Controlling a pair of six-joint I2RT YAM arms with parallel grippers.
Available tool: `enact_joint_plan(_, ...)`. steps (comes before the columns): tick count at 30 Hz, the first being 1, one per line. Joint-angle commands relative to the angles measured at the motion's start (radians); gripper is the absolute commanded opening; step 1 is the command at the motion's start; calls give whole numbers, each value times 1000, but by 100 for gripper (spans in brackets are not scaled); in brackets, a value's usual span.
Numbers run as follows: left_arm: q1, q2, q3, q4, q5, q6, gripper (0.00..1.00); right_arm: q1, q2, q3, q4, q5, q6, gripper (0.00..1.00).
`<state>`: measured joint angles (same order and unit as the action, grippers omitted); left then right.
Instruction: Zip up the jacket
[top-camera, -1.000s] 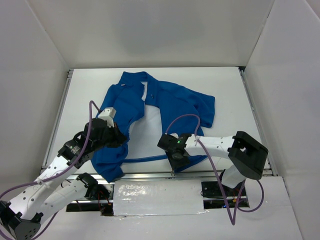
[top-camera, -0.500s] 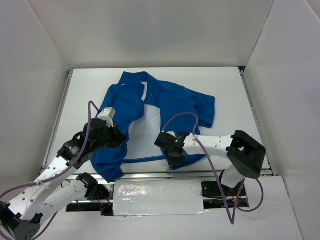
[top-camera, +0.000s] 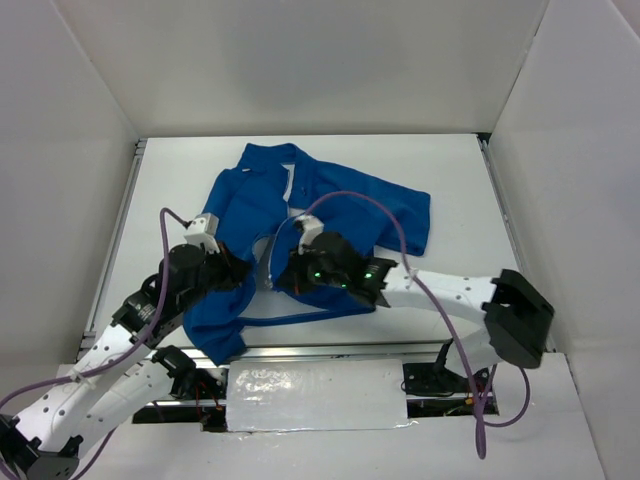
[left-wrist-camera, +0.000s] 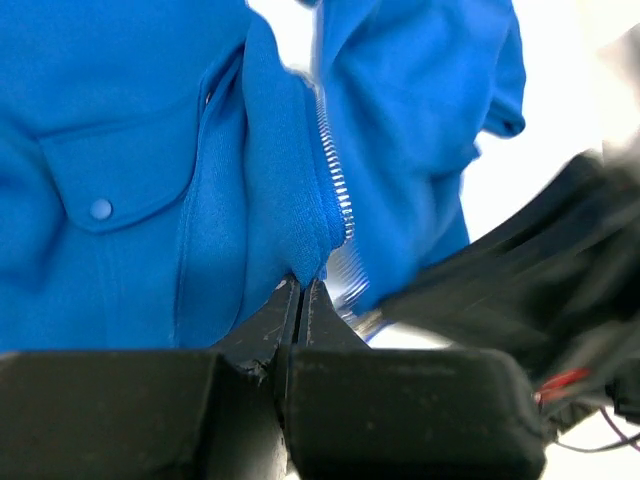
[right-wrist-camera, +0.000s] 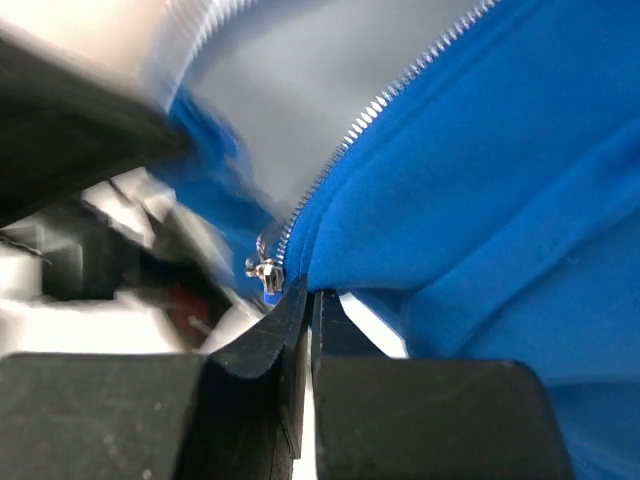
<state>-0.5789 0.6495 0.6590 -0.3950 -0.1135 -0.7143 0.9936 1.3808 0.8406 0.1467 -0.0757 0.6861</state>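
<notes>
Top external shows the royal-blue jacket spread on the white tabletop, collar toward the far wall, its front open and the two arms meeting over the gap between the lower front panels. Left wrist shows the left end effector with its fingers pressed together on a fold of one front edge of the jacket, just beside the light zipper teeth; a flapped pocket with a round snap lies to the left of that fold. Right wrist shows the right end effector clamped on the other front edge, just below a second row of teeth, with the small metal zipper pull just beside the fingertips. A dark blurred shape in each wrist view is the other arm, close by
</notes>
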Motion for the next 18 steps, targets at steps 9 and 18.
enact_joint_plan(9, 1, 3, 62, -22, -176, -10, 0, 140, 205, 268, -275, 868, -224, 0)
enact_joint_plan(18, 1, -37, 106, -85, -232, -7, 0, 100, -85, -230, 663, 573, -226, 0)
